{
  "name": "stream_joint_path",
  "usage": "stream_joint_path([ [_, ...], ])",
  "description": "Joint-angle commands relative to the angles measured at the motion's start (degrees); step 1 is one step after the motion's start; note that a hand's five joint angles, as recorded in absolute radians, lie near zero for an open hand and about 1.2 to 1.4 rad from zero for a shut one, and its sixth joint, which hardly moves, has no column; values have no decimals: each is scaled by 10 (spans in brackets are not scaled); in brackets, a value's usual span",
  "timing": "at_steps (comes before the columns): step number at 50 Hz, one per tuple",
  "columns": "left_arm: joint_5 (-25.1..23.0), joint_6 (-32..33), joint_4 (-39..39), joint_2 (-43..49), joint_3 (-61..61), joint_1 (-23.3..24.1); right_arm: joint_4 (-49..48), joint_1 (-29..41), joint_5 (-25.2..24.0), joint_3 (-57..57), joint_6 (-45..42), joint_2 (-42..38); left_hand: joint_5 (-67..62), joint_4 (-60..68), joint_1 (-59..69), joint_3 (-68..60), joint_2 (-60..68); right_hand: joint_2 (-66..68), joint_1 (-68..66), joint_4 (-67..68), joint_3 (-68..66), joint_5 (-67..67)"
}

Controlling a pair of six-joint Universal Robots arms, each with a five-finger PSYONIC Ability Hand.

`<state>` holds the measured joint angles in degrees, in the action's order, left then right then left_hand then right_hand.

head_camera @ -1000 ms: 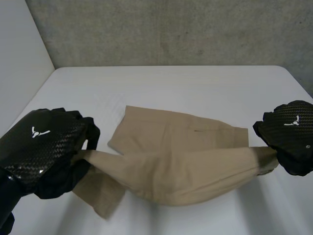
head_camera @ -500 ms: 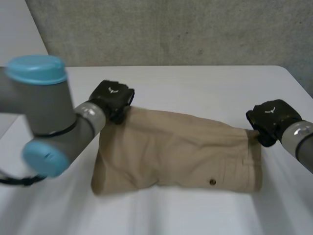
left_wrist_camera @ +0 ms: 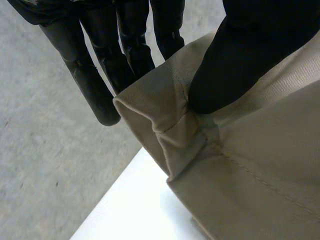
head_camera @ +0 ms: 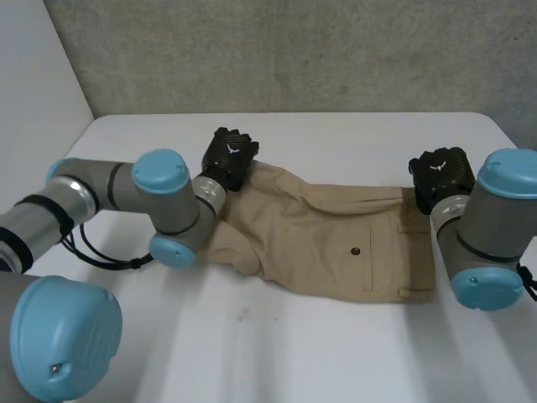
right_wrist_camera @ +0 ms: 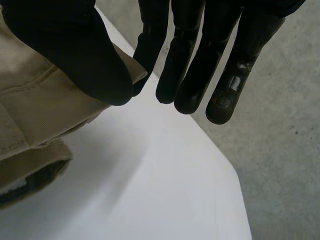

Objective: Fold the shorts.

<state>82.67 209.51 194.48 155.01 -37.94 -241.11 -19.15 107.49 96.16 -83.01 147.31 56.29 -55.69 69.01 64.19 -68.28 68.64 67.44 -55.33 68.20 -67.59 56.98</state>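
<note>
Head cam: the tan shorts [head_camera: 336,243] lie mostly flat on the white table [head_camera: 336,353], stretched between my two hands. The L hand [head_camera: 231,157] sits on one far corner. The R hand [head_camera: 438,175] sits on the other far corner, by the waistband. A small dark button [head_camera: 356,250] and a pocket seam lie nearer the R hand. From up here I can't tell what the fingers are doing.

The wrist cams show that. L wrist cam: the thumb [left_wrist_camera: 235,70] presses down on the cloth corner and the fingers [left_wrist_camera: 100,80] go behind it, so the L hand pinches the shorts. The cloth looks thick and woven, w/ a folded hem and a stitched seam right under the thumb.

R wrist cam: the thumb and the finger next to it nip a small tip of the shorts. The other fingers hang straight, off the cloth. Beside the thumb the cloth sits in stacked layers. Both hands are black and smooth. The wall [head_camera: 294,50] past the hands is rough and grey.
</note>
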Motion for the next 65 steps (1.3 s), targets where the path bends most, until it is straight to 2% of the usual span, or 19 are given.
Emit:
stream_joint_path([
  [1,-19,0,108,11,-22,4,1,0,30,45,3,-37,268,-301,-253,294,-297,-316,195,-324,317,-311],
  [2,-18,0,114,8,-26,4,-3,0,29,56,6,-36,362,-395,-347,388,-392,-531,410,-539,532,-526],
  [4,-16,-1,132,-7,-45,9,-4,-1,29,62,9,-36,557,-590,-542,583,-586,-574,453,-582,576,-570],
  [7,-10,-1,152,-62,-83,17,-18,-1,22,73,25,-18,557,-590,-542,583,-586,-574,453,-582,576,-570],
  [10,0,-3,158,-115,-119,17,-21,-4,-1,65,66,62,556,-590,-541,582,-586,-574,453,-582,576,-570],
  [14,11,-7,159,-200,-192,19,-12,-5,-17,38,83,109,555,-588,-540,581,-584,-574,453,-582,576,-570],
  [22,25,-29,138,-337,-351,18,130,-7,-72,-46,89,186,540,-573,-525,566,-569,-574,453,-582,576,-570],
  [26,26,-63,102,-393,-428,17,198,-9,-79,-88,108,211,535,-568,-520,560,-564,-525,404,-532,526,-520],
  [31,25,-112,60,-436,-505,17,223,-14,-97,-139,129,234,528,-561,-513,554,-557,-454,333,-462,456,-450],
  [33,28,-118,56,-440,-524,18,222,-23,-122,-185,131,246,528,-561,-513,554,-557,-382,261,-390,384,-378],
  [41,28,-119,61,-416,-549,6,196,-47,-171,-265,131,246,524,-558,-509,550,-554,-303,182,-310,304,-298],
  [49,30,-115,69,-336,-516,-15,134,-55,-169,-288,122,214,523,-556,-508,549,-552,-323,202,-330,324,-318],
  [56,46,-109,70,-306,-488,-24,91,-66,-166,-284,110,175,521,-554,-506,547,-551,-328,207,-336,330,-323],
  [60,74,-68,65,-279,-476,-42,62,-69,-160,-286,100,162,523,-556,-508,549,-552,-321,200,-329,323,-317],
  [65,78,-28,64,-275,-485,-53,40,-69,-147,-289,77,151,523,-556,-508,549,-552,-294,173,-302,296,-290],
])
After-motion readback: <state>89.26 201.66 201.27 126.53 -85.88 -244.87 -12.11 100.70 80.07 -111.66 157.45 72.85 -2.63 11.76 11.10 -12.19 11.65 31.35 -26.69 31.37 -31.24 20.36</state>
